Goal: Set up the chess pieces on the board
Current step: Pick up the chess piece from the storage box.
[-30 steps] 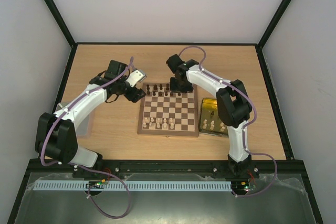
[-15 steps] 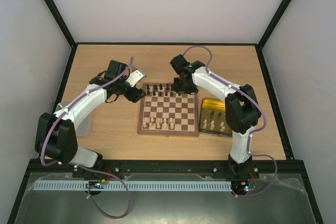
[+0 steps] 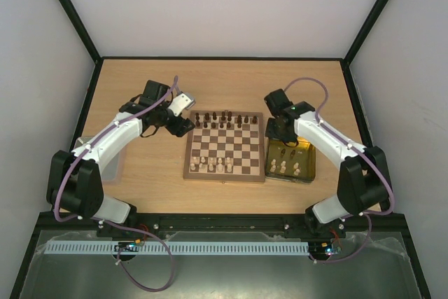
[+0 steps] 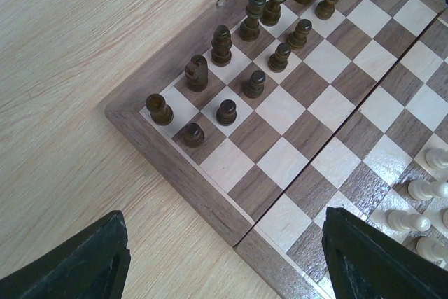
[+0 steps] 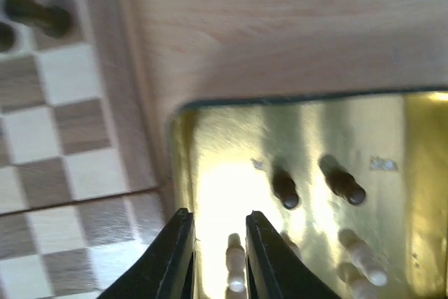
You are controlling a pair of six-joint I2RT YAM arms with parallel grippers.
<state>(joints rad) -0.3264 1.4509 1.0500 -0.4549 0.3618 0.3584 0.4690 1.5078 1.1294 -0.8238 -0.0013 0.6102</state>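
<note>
Chess pieces (image 4: pixel 221 45) are ranked along the board's (image 4: pixel 308 131) far edge. The left gripper (image 4: pixel 224 229) is held wide apart at its far-left corner, and the right gripper (image 5: pixel 218 229) is held narrowly parted over the gold tray (image 5: pixel 231 138) beside it.

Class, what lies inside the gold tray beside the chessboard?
Two dark pieces and several pale pieces. The right gripper covers part of the gold tray, so others may be hidden.

Glossy wooden board (image 4: pixel 308 138), shiny gold tray (image 5: pixel 231 145)

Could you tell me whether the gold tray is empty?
Not empty: the gold tray holds two dark pieces and several cream pieces.
</note>
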